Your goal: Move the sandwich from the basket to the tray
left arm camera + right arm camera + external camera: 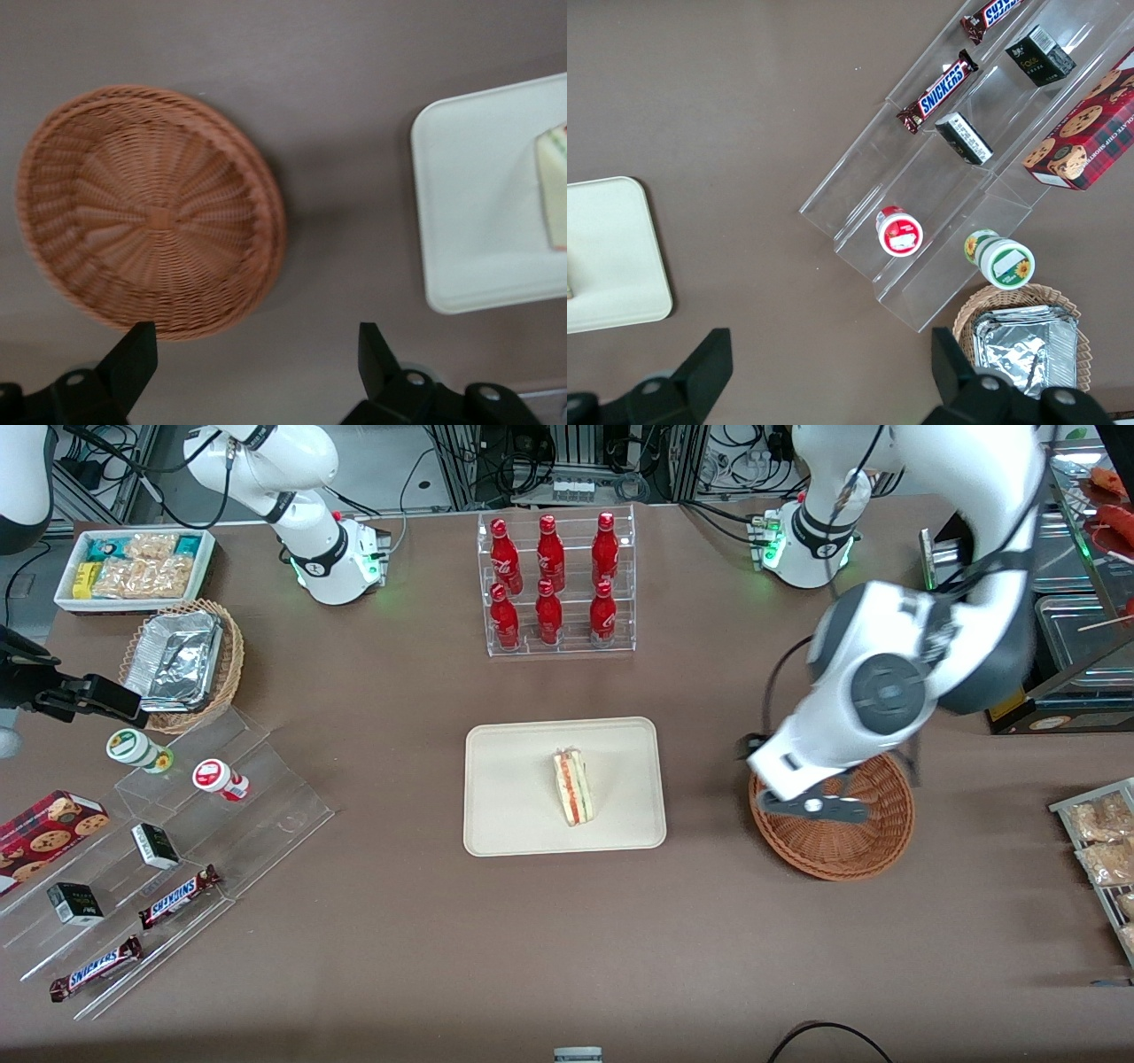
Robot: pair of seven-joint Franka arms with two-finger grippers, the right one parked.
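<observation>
On the brown surface [567, 948], the cream tray [514, 815] carries the sandwich [574, 787], the claw [257, 359] hangs wide and unladen above the wicker basket [864, 850], and two bars [177, 895] read SNICKERS.
</observation>
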